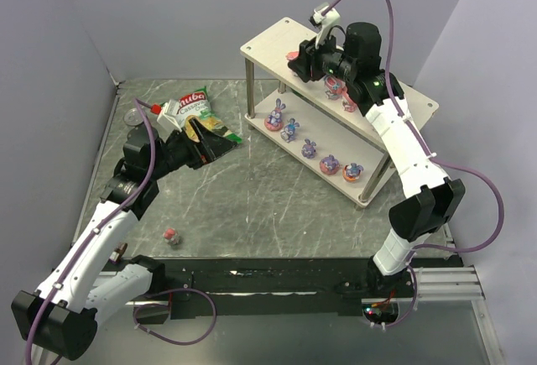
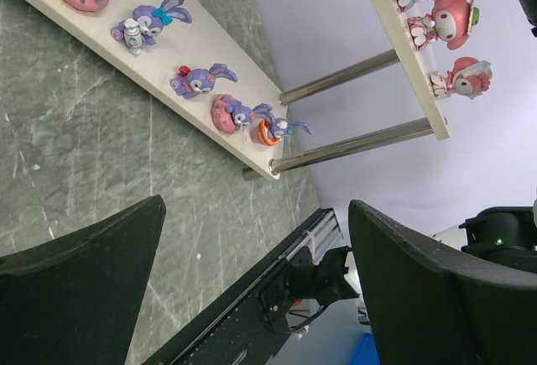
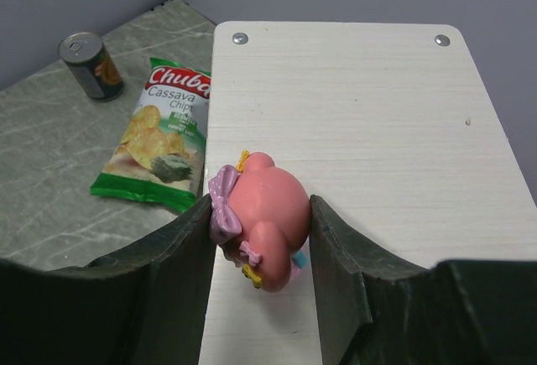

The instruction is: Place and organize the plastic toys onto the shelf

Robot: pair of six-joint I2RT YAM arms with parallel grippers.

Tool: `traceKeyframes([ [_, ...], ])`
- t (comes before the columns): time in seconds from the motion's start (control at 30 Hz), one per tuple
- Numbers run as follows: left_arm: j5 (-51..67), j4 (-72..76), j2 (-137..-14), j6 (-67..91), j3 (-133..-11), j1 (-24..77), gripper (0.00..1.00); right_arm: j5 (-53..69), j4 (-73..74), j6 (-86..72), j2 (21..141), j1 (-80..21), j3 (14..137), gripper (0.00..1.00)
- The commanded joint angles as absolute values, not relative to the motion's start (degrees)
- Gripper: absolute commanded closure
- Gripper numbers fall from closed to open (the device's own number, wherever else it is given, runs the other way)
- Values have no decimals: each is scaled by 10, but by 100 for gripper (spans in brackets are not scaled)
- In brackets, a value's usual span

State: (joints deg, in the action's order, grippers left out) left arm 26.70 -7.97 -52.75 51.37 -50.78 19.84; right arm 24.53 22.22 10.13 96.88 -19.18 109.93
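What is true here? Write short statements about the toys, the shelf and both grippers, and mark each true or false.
1. The right gripper is shut on a pink rounded plastic toy. True.
2. The left gripper holds a purple toy. False: it is open and empty.
3. Purple bunny-eared plastic toys stand on the lower board of the pale wooden shelf. True.
4. The green chip bag lies on the shelf's upper board. False: it lies on the grey table.
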Motion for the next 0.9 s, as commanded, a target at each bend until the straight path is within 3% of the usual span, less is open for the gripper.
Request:
traceKeyframes([
  [0.0,273,-61,-523,516,-510,196,4,250,199,105,959,-186,1118,55],
  [0.87,272,-62,-537,506,-515,197,4,247,208,115,981,-186,1116,45],
])
